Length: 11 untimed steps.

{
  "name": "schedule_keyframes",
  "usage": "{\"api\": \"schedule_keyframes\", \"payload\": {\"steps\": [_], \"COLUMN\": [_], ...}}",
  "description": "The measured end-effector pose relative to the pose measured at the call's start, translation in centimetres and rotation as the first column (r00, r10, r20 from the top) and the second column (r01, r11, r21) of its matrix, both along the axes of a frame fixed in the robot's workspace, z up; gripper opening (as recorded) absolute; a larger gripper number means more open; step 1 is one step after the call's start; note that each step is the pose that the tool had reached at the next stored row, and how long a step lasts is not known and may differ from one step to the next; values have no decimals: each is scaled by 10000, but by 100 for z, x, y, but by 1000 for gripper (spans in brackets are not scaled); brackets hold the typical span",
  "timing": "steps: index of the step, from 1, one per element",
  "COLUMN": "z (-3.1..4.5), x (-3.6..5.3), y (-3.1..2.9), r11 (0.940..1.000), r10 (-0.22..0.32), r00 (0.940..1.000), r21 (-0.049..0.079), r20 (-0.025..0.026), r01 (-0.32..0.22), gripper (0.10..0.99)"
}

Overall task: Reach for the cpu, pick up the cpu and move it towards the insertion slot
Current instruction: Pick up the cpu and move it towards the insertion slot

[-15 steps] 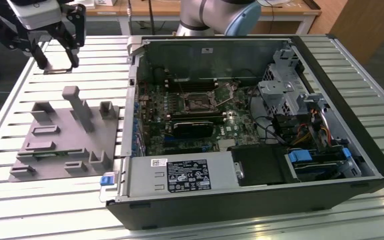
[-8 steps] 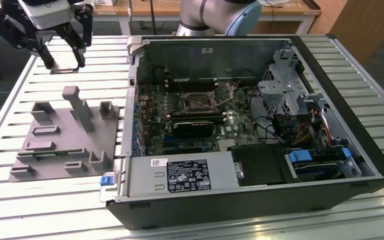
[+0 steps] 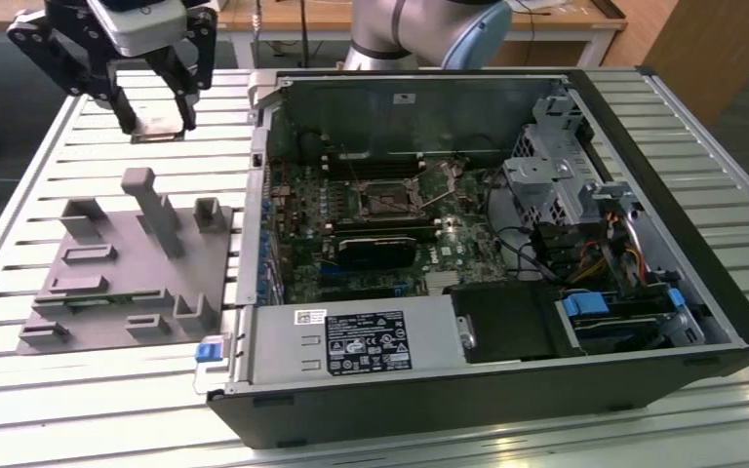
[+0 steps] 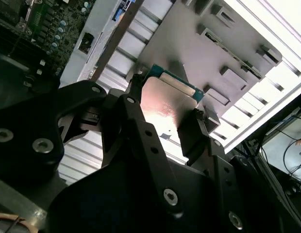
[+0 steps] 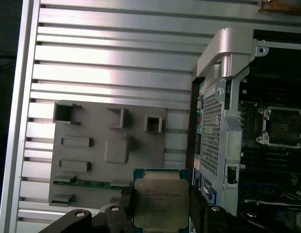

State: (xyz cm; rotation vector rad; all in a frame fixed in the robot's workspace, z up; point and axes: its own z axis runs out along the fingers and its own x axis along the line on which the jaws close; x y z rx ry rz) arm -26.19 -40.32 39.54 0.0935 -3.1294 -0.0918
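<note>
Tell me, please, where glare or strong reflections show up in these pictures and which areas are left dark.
In the second wrist view the cpu, held in the end effector, reflects a pinkish-white glare, and the slatted table washes out to white. In the first wrist view the cpu is evenly lit. In the exterior view the insertion slot sits in the shaded computer case.

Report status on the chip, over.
Hand shut on chip, lifted above table. Socket open inside case. Case wall stands between.

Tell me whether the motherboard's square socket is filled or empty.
Empty: the silver-framed square socket shows a bare dark centre, while the flat silver-grey chip sits gripped in the black end effector, above the slatted table.
</note>
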Motion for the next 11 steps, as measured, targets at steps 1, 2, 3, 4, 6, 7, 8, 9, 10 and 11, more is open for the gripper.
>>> {"api": "schedule_keyframes", "payload": {"steps": [1,2,3,4,6,7,8,9,10,11], "z": [0,0,0,0,0,0,0,-1,0,0], "x": [57,95,133,171,251,288,324,359,398,442], "y": [0,0,0,0,0,0,0,0,0,0], "r11": [10000,10000,10000,10000,10000,10000,10000,10000,10000,10000], "r10": [10,17,23,29,41,48,55,62,69,74], "r00": [10000,10000,10000,10000,10000,10000,10000,10000,10000,10000], "r21": [1,0,1,0,-1,0,1,1,0,0], "r20": [-2,-4,-5,-8,-10,-11,-12,-12,-14,-17], "r01": [-10,-17,-23,-29,-41,-48,-55,-62,-69,-74], "gripper": [541,541,541,541,541,541,541,541,541,541]}}
